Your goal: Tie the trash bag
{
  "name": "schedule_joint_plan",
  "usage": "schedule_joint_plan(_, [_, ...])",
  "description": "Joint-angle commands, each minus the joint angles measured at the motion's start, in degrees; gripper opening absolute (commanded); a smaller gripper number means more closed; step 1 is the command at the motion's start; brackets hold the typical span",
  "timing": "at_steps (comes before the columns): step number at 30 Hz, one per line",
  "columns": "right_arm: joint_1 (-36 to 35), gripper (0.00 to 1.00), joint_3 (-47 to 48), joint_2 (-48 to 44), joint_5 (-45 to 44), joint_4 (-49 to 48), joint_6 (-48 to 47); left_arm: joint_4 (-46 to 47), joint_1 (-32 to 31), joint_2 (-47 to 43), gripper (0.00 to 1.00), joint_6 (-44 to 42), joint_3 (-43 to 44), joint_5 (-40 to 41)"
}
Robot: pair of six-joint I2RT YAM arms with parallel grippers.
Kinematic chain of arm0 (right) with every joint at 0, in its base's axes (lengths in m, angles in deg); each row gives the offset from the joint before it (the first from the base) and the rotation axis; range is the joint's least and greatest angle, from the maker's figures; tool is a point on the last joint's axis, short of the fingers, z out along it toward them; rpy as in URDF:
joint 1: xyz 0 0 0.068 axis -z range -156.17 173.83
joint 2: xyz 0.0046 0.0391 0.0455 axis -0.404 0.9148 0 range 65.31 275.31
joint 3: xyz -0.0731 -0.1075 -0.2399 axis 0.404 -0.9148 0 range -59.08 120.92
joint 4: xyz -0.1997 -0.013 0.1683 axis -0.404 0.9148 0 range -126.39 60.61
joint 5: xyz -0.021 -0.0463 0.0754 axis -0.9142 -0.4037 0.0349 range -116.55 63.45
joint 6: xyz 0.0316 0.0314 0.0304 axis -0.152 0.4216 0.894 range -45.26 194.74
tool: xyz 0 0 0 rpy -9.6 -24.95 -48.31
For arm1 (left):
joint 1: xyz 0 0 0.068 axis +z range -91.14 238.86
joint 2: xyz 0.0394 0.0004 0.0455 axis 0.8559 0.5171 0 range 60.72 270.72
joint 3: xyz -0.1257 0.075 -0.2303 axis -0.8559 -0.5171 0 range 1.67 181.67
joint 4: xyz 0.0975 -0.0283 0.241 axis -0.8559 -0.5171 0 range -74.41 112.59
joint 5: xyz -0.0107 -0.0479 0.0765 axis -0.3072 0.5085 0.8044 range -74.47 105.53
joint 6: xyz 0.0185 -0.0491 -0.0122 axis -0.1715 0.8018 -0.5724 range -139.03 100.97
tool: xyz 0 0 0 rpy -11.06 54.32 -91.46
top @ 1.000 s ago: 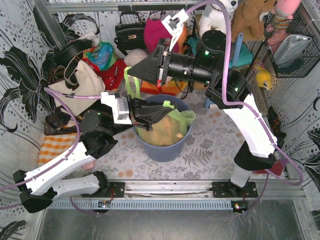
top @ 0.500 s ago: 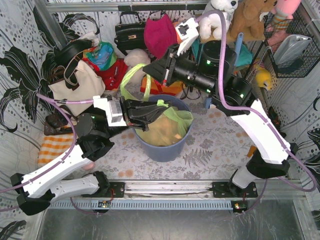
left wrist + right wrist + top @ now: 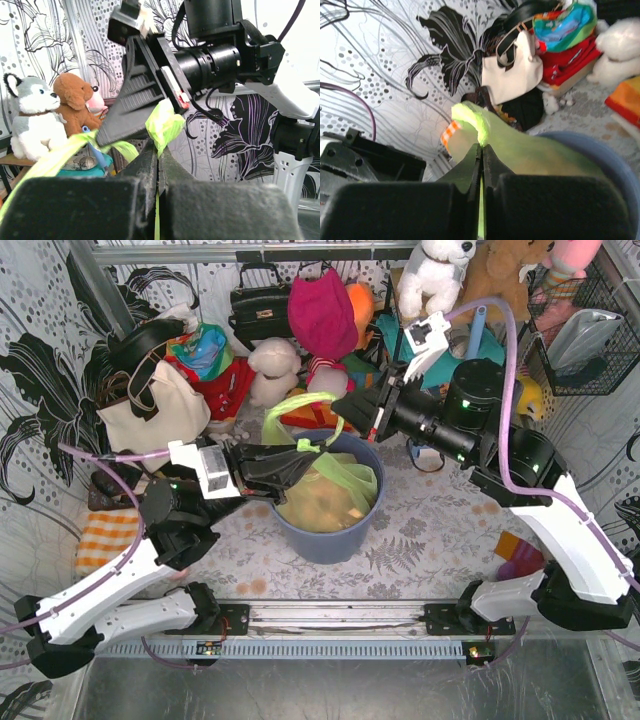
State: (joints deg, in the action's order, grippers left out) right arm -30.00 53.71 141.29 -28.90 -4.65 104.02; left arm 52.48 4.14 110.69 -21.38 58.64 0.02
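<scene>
Your wrist views show the left gripper and right gripper each clamped on the trash bag; overhead and the right wrist view show the bin.

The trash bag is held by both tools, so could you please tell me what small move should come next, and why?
Probably carry the right tool across the left tool so the two handles cross. Both are shut on separate lime-green strips of the trash bag, held above the bin, with no knot showing yet.

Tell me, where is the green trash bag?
In the top view, the trash bag sits inside the blue-grey bin mid-table, its handles pinched by the left gripper and right gripper.
</scene>
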Motion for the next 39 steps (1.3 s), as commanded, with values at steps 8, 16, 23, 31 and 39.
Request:
schedule_joint_plan(8, [-0.25, 0.00, -10.14, -5.37, 14.39, -0.04, 10.99, 1.17, -0.21, -1.43, 0.00, -2.82, -0.72, 3.77])
schedule_joint_plan(16, [-0.73, 0.00, -16.14, -8.85, 16.95, -2.03, 15.33, 0.68, -0.21, -0.96, 0.00, -3.70, -0.70, 4.53])
schedule_joint_plan(23, [-1.27, 0.00, -21.98, -11.70, 18.94, -6.73, 19.30, 0.24, -0.21, -0.63, 0.00, -3.80, -0.47, 4.89])
schedule_joint_plan(31, [-2.71, 0.00, -24.46, -14.35, 15.49, -6.63, 21.39, -0.09, -0.21, -0.48, 0.00, -3.97, -0.18, 5.51])
schedule_joint_plan(39, [-2.78, 0.00, -26.13, -15.90, 12.40, 0.09, 23.63, -0.48, -0.21, -0.80, 0.00, -4.32, -0.11, 6.13])
